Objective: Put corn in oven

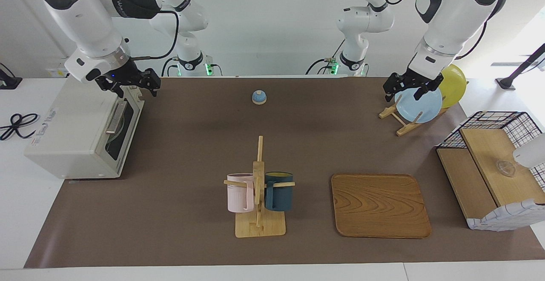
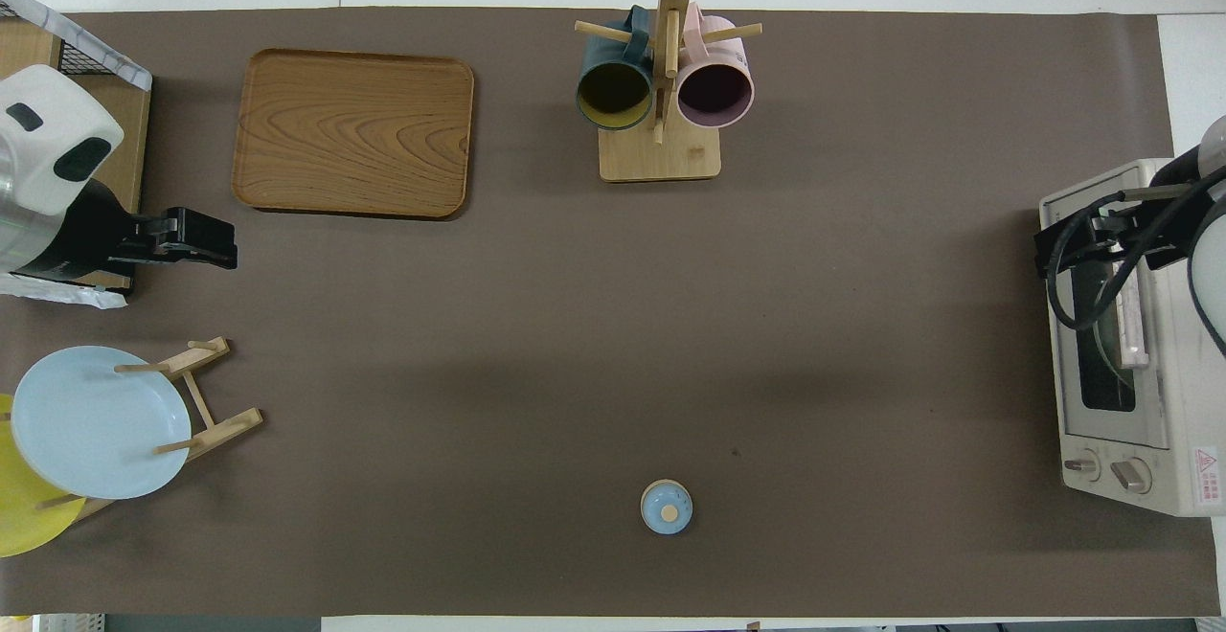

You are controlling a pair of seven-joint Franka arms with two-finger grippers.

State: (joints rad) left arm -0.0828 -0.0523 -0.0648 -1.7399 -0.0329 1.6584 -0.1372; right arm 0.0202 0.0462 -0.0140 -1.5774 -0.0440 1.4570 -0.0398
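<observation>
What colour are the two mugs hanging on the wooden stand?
One mug is pale pink, the other dark teal with a yellowish inside; the facing view shows them best.

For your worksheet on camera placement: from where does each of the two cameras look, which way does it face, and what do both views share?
Facing view: high across the table, facing the robots; both arms show, cut off at the top edge, right gripper over the boxy off-white toaster oven, left gripper over the pale blue plate.
Overhead view: above the robots' end, looking steeply down; only the forearms and grippers show at the side edges.
Shared: oven, plate, rectangular wooden tray, half a turn apart.
</observation>
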